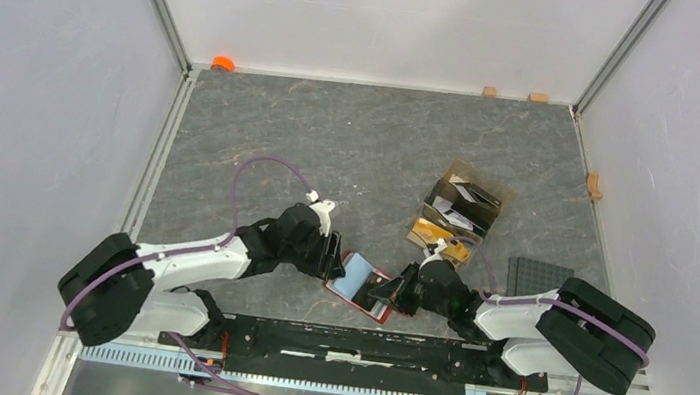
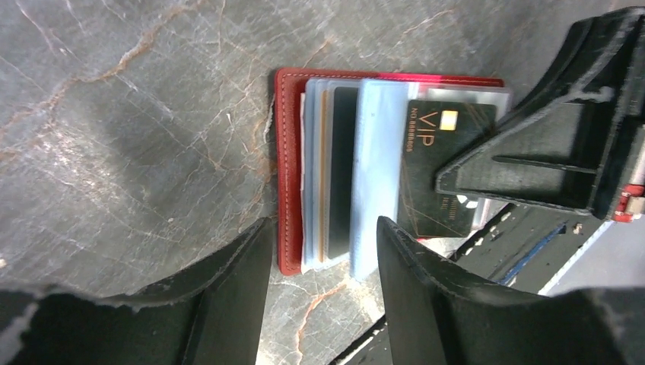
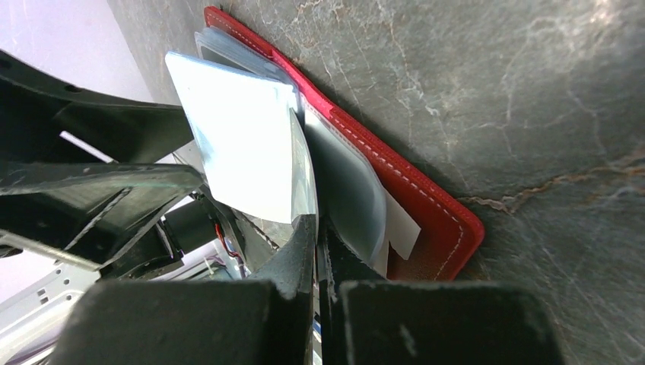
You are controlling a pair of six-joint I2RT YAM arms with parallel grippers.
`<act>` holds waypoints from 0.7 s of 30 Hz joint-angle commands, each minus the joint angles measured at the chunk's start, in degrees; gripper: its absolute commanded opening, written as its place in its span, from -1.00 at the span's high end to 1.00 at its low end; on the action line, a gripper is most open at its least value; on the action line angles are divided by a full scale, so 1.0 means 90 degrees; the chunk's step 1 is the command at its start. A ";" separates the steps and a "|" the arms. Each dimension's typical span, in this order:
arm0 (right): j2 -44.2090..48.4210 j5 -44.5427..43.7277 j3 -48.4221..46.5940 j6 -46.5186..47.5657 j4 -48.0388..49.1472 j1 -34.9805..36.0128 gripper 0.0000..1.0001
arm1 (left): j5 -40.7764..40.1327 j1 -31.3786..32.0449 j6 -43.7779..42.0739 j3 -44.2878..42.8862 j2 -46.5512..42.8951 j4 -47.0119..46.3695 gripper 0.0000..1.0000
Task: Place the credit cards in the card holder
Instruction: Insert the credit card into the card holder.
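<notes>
Step in hand: seating the light blue card [image 2: 435, 152] into the red card holder [image 2: 287, 175], which lies open on the table [image 2: 137, 114] between the arms.

Right gripper [image 2: 449, 179] is clenched on the edge of a clear sleeve of the holder.

Left gripper [image 2: 323, 228] is released, jaws apart over the holder's near edge, grasping nothing.

Next move calls for sliding the card fully into its clear sleeve with the left while the right holds the sleeve.

Count: one holder, one dark VIP card, one light blue card [image 2: 376, 167], one orange card [image 2: 323, 152] with only its edge showing.
</notes>
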State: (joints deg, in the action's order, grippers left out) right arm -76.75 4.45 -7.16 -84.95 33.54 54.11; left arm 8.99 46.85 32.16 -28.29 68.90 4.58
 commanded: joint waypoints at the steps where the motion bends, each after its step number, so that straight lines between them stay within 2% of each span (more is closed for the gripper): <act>1: -0.0266 -0.0387 0.0073 0.0280 -0.1038 0.0014 1.00 | 0.0491 -0.0088 0.0006 -0.0050 0.0476 -0.0485 -0.15; 4: -0.0311 -0.0386 0.0053 0.0280 -0.0946 0.0015 1.00 | 0.0521 -0.0088 -0.0025 -0.0096 0.0750 -0.0691 0.05; 9: -0.0479 -0.0354 0.0001 0.0230 -0.0668 0.0012 1.00 | 0.0226 -0.0089 -0.0202 -0.0141 0.0868 -0.0352 0.31; 15: -0.0699 -0.0260 0.0016 0.0105 -0.0274 0.0010 1.00 | 0.0061 -0.0088 -0.0339 -0.0147 0.1023 -0.0144 0.38; 21: -0.0748 -0.0402 -0.0102 0.0148 -0.0415 0.0019 1.00 | -0.0011 -0.0088 -0.0351 -0.0088 0.1046 -0.0103 0.41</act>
State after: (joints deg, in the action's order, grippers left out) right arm -80.75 4.93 -7.64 -84.77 37.93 54.11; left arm 10.37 45.69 31.00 -28.99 76.49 2.92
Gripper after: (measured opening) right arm 0.007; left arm 0.311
